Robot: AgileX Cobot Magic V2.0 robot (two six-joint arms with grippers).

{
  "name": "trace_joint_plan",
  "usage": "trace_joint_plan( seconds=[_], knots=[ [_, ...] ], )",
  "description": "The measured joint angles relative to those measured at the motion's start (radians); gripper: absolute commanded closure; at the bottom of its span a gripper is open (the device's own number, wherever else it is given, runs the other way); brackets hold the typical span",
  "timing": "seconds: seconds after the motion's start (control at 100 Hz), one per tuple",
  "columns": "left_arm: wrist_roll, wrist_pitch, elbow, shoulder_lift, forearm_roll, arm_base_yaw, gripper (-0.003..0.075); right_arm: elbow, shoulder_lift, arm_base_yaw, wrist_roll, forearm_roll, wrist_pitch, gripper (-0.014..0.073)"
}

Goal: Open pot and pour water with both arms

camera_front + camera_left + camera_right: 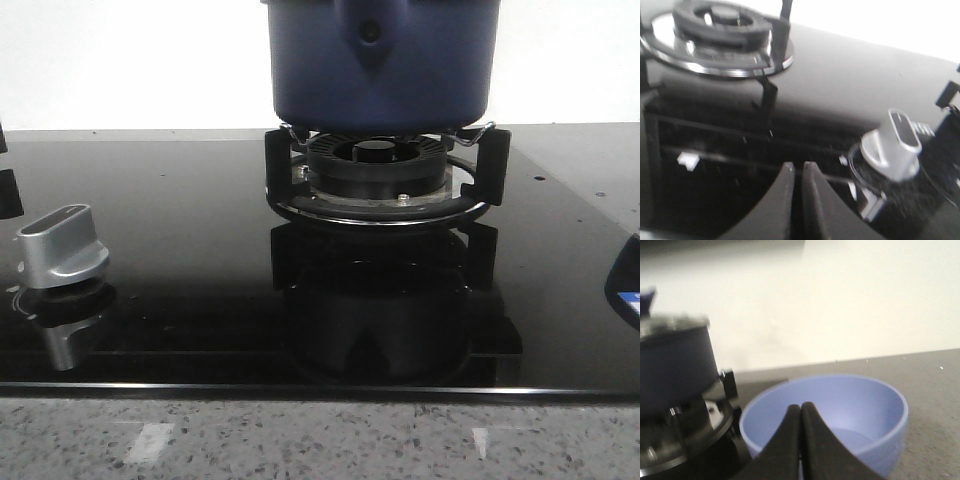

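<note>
The dark navy pot stands on the black burner stand at the back middle of the glass hob; its top is cut off by the frame. The right wrist view also holds the pot, blurred, with a greyish rim. My right gripper is shut with nothing in it, in front of a light-blue bowl beside the burner. My left gripper is shut and empty above the dark hob, near the silver knob. Neither gripper shows in the front view.
A silver stove knob sits at the hob's left. A dark shape cuts in at the right edge. The speckled stone counter runs along the front. The burner ring shows in the left wrist view; a white wall stands behind.
</note>
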Motion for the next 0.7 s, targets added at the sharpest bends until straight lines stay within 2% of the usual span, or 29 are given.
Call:
trace_joint_plan(
  seconds=[0.1,0.26,0.41,0.51,0.7],
  knots=[
    [0.0,-0.114,0.0,0.0,-0.069,0.0,0.0741,0.0,0.0,0.0,0.0,0.062,-0.014,0.0668],
    [0.0,-0.291,0.0,0.0,-0.239,0.0,0.0741,0.0,0.0,0.0,0.002,0.129,0.05,0.0668],
    [0.0,-0.374,0.0,0.0,-0.403,0.0,0.074,0.0,0.0,0.0,0.005,0.264,0.037,0.0668],
    [0.0,-0.355,-0.002,0.0,-0.45,-0.002,0.0741,-0.005,0.0,0.0,0.005,0.337,0.068,0.0668],
    [0.054,-0.14,-0.11,0.011,-0.387,-0.057,0.074,-0.174,0.017,0.0,-0.011,0.324,0.298,0.0668]
  ],
)
